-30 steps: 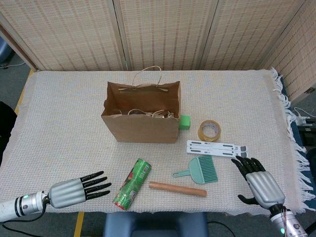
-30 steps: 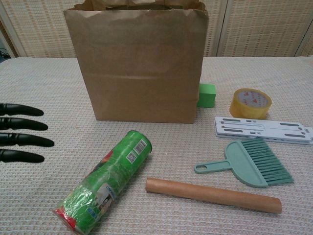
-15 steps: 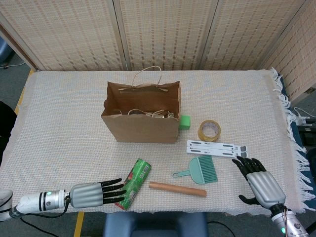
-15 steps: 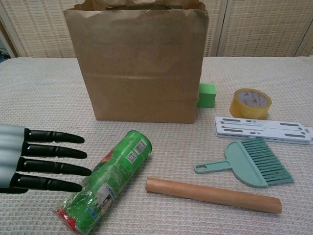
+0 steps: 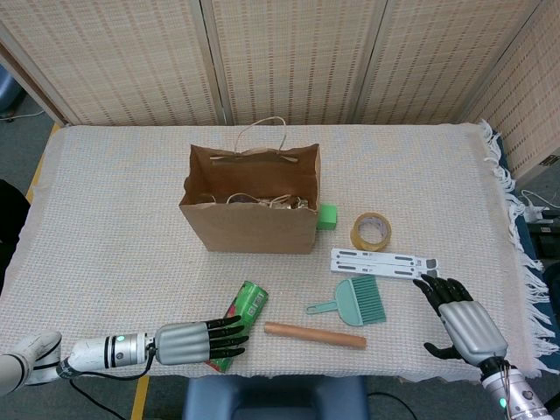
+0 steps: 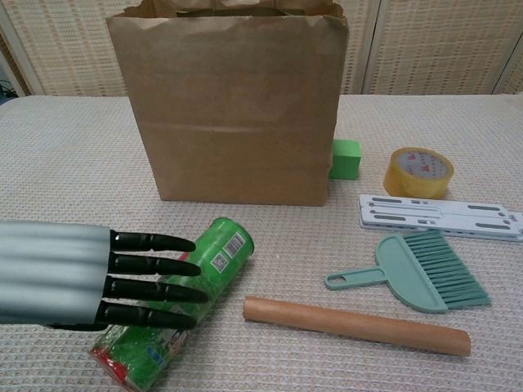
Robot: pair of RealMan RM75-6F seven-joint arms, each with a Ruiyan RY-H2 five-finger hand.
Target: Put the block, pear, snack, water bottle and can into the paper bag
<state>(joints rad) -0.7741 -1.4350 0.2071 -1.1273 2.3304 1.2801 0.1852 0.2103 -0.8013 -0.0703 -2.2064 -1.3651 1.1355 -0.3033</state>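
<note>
- Tape roll [image 5: 371,231]: yellowish, lying flat on the woven cloth [image 5: 105,210].
- White slotted bar [image 5: 382,262]: flat on the cloth, just at 6 o'clock of the tape.
- Teal brush [image 5: 353,303]: at 6 o'clock of the bar, handle pointing to 9 o'clock.
- Wooden rod [image 5: 315,335]: lying crosswise, at 7 o'clock of the brush.
- Wicker screen [image 5: 289,57]: behind the table.

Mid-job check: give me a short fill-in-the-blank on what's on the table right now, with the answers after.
1. The left robot hand reaches over the green ____ lying on the table.
2. The green block sits against the right side of the paper ____.
3. The wooden rod lies just in front of the teal ____.
4. The right robot hand holds ____.

Answers: snack tube; bag; brush; nothing
</note>
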